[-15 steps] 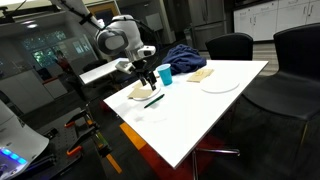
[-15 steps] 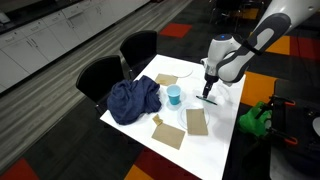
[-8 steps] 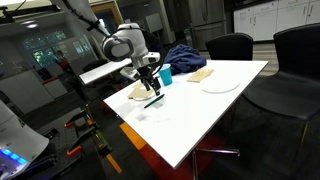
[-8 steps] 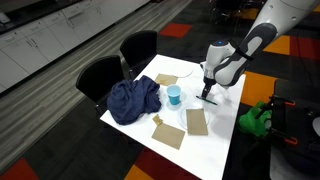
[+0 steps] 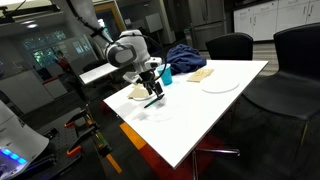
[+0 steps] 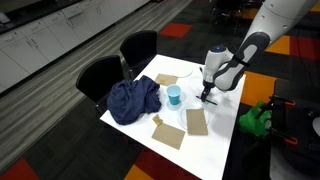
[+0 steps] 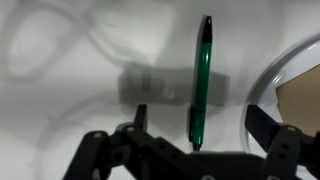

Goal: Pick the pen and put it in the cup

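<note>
Pen [image 7: 203, 75] lies flat on the white worktop [image 5: 215, 115], just beside the rim of a small white dish [image 7: 275, 78]. The wrist view explains the arm's pose: the pincer [image 7: 199, 118] hangs low over the pen with its jaws spread wide, one finger on each side of the barrel, so closing would pinch the pen across its thin width. It grips nothing yet, and neither finger appears to touch the pen. The fingers line up nearer one end of the pen than its middle, so once lifted the pen will probably droop at the long end. In both exterior views the blue cup [image 5: 165, 74] [image 6: 175, 95] stands upright with its mouth up, near the dish and beside a heap of dark blue cloth [image 6: 133, 100]. That leaves it open from above for a drop once the grasp is made.
</note>
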Controlling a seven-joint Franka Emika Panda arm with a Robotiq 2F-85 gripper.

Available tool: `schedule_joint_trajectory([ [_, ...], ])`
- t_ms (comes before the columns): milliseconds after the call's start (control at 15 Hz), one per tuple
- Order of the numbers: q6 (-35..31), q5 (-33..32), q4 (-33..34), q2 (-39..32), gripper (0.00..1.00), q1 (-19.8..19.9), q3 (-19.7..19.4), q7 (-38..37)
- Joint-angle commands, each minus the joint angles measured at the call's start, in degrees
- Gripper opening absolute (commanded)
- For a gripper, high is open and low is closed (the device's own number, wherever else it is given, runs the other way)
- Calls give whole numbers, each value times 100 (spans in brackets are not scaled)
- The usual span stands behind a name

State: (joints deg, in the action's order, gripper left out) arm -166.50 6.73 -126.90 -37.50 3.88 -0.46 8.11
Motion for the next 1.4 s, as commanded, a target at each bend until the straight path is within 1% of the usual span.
schedule_joint_trajectory([
  [0,-127,-206,128,-161,100,-75,-96,-340],
  [67,-128,-227,146,-187,100,-71,-99,-354],
  [133,-126,-244,163,-212,91,-80,-112,-370],
  [200,-121,-260,182,-235,74,-80,-114,-377],
  [533,-88,-305,297,-379,36,-93,-136,-431],
  [600,-81,-306,315,-408,27,-93,-135,-431],
  [667,-75,-312,328,-406,21,-94,-152,-433],
  [733,-74,-320,330,-405,12,-98,-175,-437],
  [867,-96,-337,310,-375,0,-124,-215,-455],
  [933,-99,-333,300,-337,0,-118,-205,-450],
  [1000,-117,-328,290,-310,3,-117,-191,-446],
  [1067,-145,-320,253,-252,4,-105,-168,-429],
  [1333,-175,-288,220,-20,4,-36,-67,-355],
])
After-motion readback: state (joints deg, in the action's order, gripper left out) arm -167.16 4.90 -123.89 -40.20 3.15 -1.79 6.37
